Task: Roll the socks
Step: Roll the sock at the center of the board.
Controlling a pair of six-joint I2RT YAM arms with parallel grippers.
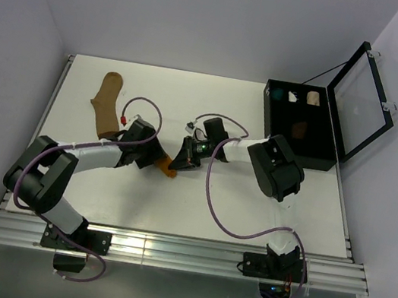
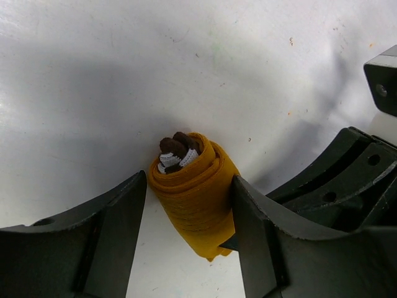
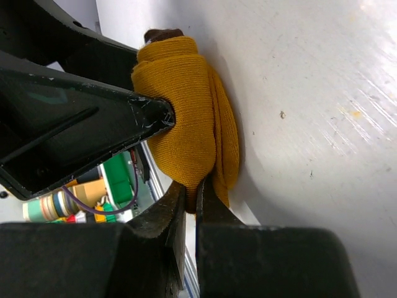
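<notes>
Socks like these are light, soft knit with no stiffness of their own, so I judge that a rolled one will spring loose unless it is held across its girth with its free end pinned; the fabric is grippy and not fragile. The mustard-orange sock (image 2: 197, 202) lies near the middle of the table (image 2: 124, 62), wound into a tight roll around the dark brown sock (image 2: 177, 148), whose white-striped cuff peeps from one end. The left gripper (image 2: 189, 186) straddles that roll part-open, a finger against each flank, though how firmly it squeezes is hard to tell. The right gripper (image 3: 191, 208) is closed almost fully, nipping the loose tail of mustard fabric at the roll's other end. The tan sock (image 1: 106, 106) lies flat and apart, toward the far left.
</notes>
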